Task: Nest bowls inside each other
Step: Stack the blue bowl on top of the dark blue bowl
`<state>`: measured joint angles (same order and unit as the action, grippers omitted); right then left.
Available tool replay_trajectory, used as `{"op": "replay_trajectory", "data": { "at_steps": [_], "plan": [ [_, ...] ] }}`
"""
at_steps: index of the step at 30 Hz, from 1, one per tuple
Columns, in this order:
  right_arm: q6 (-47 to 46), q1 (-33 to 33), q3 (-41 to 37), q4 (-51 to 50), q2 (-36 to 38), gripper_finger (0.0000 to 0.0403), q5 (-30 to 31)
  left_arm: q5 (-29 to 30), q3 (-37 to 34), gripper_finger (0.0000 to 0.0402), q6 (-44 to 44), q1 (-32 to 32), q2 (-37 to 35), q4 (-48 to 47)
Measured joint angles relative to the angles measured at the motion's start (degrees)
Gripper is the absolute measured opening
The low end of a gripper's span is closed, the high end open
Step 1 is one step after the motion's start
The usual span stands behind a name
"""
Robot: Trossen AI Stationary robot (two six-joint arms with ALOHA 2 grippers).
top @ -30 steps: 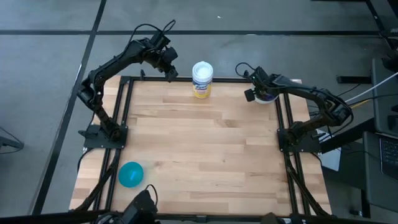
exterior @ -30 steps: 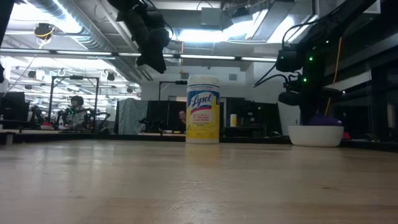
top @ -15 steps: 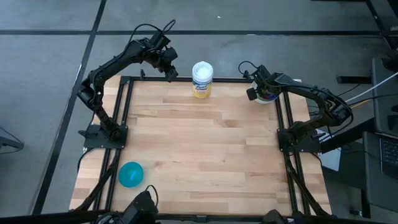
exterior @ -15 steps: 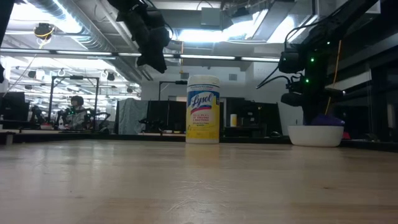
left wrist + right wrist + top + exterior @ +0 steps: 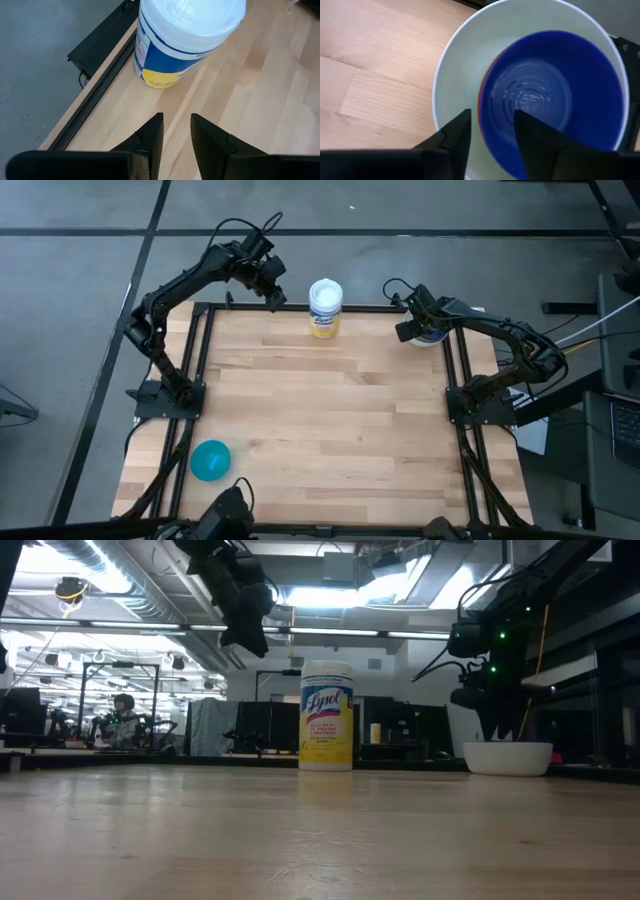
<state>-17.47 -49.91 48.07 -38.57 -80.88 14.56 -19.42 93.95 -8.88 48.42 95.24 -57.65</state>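
High view. My right claw (image 5: 413, 329) hangs at the table's (image 5: 330, 430) 1 o'clock corner, right over the white bowl (image 5: 432, 338); only a sliver of the bowl's rim and a bit of blue inside it show past my wrist. The left claw (image 5: 272, 293) waits off the 11 o'clock corner, near the canister (image 5: 325, 308), which stands at 12 o'clock. The teal bowl (image 5: 210, 460) sits alone at 7 o'clock, mouth up, well apart from everything else.

Low view. The white bowl (image 5: 507, 757) rests upright on the far table edge. My right claw (image 5: 497, 722) points straight down into it, tips at about rim height; whether they touch anything I cannot tell from here. The blue bowl does not show above the white rim in this view. The left claw (image 5: 243, 632) hangs up high, beside the canister (image 5: 326, 716).

Left wrist view. Left fingers (image 5: 150, 135) stand part open with bare wood between them, holding nothing. The canister (image 5: 180, 37) stands upright just ahead.

Right wrist view. Only here is the nest clearly visible: the blue bowl (image 5: 555, 95) sits inside the white bowl (image 5: 465, 75), mouth up, axis vertical, with a thin red edge showing at its rim. It lies slightly off-centre in the white one. My right fingers (image 5: 452, 137) are spread, released, gripping nothing; the blue bowl's near rim shows in the gap between them.
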Motion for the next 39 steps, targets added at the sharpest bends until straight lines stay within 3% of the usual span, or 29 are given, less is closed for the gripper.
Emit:
{"op": "replay_trajectory", "data": {
  "at_steps": [5, 8, 11, 13, 16, 20, 25, 33, 39],
  "plan": [
    [-1.58, 0.14, 0.00, 0.62, 0.00, 0.0185, -4.89, -0.52, 0.00, 0.0093, -0.30, 0.00, 0.00, 0.00],
    [-4.28, 1.62, -0.02, 5.97, 0.02, 0.0196, -15.77, -3.94, 0.00, 0.0093, -0.79, 0.02, 0.00, 0.00],
    [-7.31, 6.15, -0.02, 19.13, 0.78, 0.0201, -28.77, -8.73, 0.00, 0.0093, -0.42, -0.72, 0.00, -0.88],
    [-10.10, 10.04, 0.54, 28.42, 1.54, 0.0199, -32.14, -12.16, 0.00, 0.0093, -0.23, -2.24, -0.15, -1.83],
    [-10.42, 14.58, 4.62, 33.38, 2.08, 0.0193, -30.77, -11.22, 0.00, 0.0093, 0.00, -6.03, -1.36, -1.99],
    [-6.07, 16.46, 11.79, 30.01, 2.07, 0.0184, -28.25, -7.45, 0.00, 0.0093, 2.70, -9.26, -2.97, 1.26],
    [-4.30, 16.57, 18.75, 25.67, 2.05, 0.0177, -32.05, -8.35, 0.09, 0.0093, 10.34, -13.18, -5.82, 2.14],
    [-0.63, 21.09, 26.10, 24.43, 2.05, 0.0187, -35.76, 2.78, 0.07, 0.0110, 12.43, -25.68, -6.58, -18.95],
    [0.63, 24.14, 28.15, 23.87, 2.05, 0.0194, -38.02, 10.05, 0.02, 0.0152, 22.36, -35.12, -7.32, -29.31]
  ]
}}
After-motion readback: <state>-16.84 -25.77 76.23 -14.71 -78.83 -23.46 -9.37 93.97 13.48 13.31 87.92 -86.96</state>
